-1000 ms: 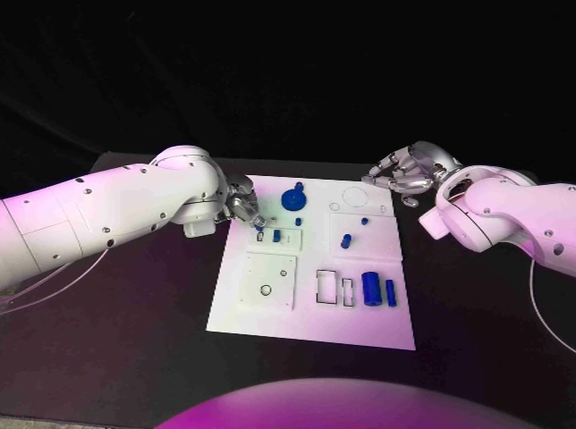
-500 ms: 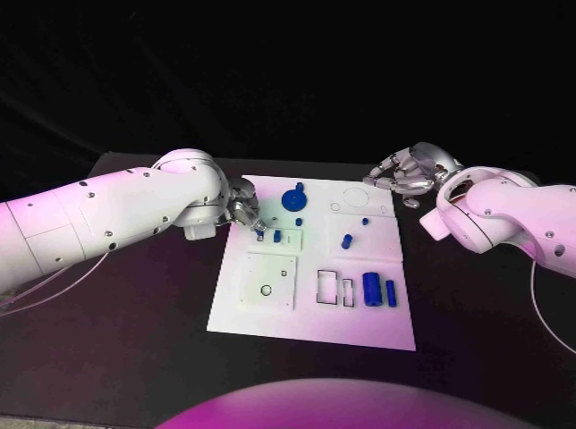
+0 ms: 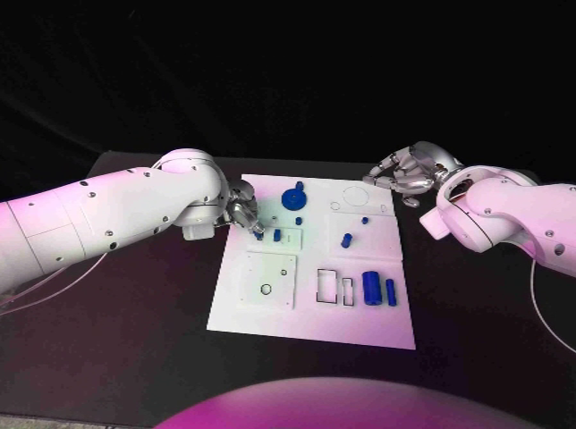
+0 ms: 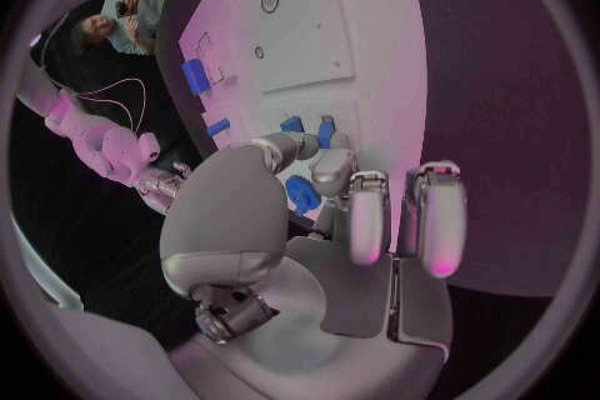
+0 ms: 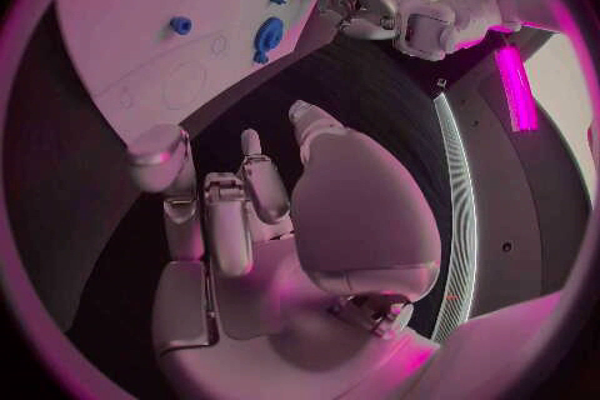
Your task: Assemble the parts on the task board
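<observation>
The white task board (image 3: 366,326) lies mid-table. My left hand (image 3: 243,214) hangs over its far left corner. In the left wrist view, that hand (image 4: 313,250) pinches a small blue part (image 4: 325,132) between thumb and a finger, right at the board (image 4: 313,30). A second small blue part (image 3: 278,236) stands just beside the fingertips. My right hand (image 3: 410,174) hovers off the far right corner, fingers loosely bent and apart with nothing in them. Its own wrist view shows the same empty hand (image 5: 250,210) beside the board (image 5: 113,10).
A round blue piece (image 3: 296,197) stands at the board's far edge, with small blue parts (image 3: 346,239) mid-board. Two blue cylinders (image 3: 380,291) lie beside empty slots near the right side. Black table (image 3: 121,357) surrounds the board.
My left hand has edged slightly toward the board's middle, fingertips staying at the small blue part. The right hand has not moved.
</observation>
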### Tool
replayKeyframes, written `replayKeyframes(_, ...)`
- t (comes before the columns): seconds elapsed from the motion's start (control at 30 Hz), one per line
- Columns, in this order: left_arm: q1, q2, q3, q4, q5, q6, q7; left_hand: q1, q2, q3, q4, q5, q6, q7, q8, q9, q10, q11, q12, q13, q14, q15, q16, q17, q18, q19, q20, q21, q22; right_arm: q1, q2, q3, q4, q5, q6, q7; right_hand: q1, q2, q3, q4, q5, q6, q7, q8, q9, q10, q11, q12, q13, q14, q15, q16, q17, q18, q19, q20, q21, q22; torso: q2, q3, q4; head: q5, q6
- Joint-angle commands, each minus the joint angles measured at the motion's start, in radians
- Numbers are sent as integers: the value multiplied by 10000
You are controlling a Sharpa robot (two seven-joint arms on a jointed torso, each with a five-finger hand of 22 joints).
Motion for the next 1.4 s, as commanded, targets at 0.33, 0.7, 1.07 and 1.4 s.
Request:
replayKeyframes(0.33,-33,73,-28,-38,18,318,-54,-8,51,1600,-1679,74,326,-243,34,14,51,-11,33,1,1035,-53,-8,2553,-164,730,-56,39,2321,-11,6,0,-5,-43,94,26,-27,89,-20,16,48,-65,-13,51,10,61,-20,28,7,885,-73,-48,1991,173,11,-47,-66,6,5,1,-3,5,-24)
replayKeyframes(0.7,-63,122,-42,-90,39,340,-49,-18,47,1600,-1680,92,332,-246,34,15,51,-10,27,-7,1035,-54,-8,2553,-160,722,-57,29,2313,-13,8,0,-8,-43,91,27,-27,89,-20,16,48,-65,-13,51,10,61,-20,28,7,885,-73,-48,1991,173,11,-47,-66,6,2,2,0,-1,-51)
replayKeyframes(1.07,-65,215,-48,-178,154,372,-60,-88,51,1580,-1644,78,338,-246,32,18,48,-6,0,-44,1035,-51,-8,2554,-161,722,-58,29,2314,-14,13,0,-9,-43,88,31,-27,89,-20,16,48,-65,-13,51,10,61,-20,28,7,885,-73,-48,1991,173,11,-47,-66,6,2,6,-1,7,-72)
replayKeyframes(1.4,-72,351,-96,-351,369,408,-28,-645,-61,915,-1248,-372,384,-415,25,113,177,-101,-5,-31,1036,-114,-6,2557,-164,731,-100,31,2328,-14,-3,0,-5,-17,62,52,-98,108,-48,30,47,-79,-13,62,33,58,-19,25,-1,884,-74,-52,1984,173,19,-50,-84,6,2,8,-4,-38,-92)
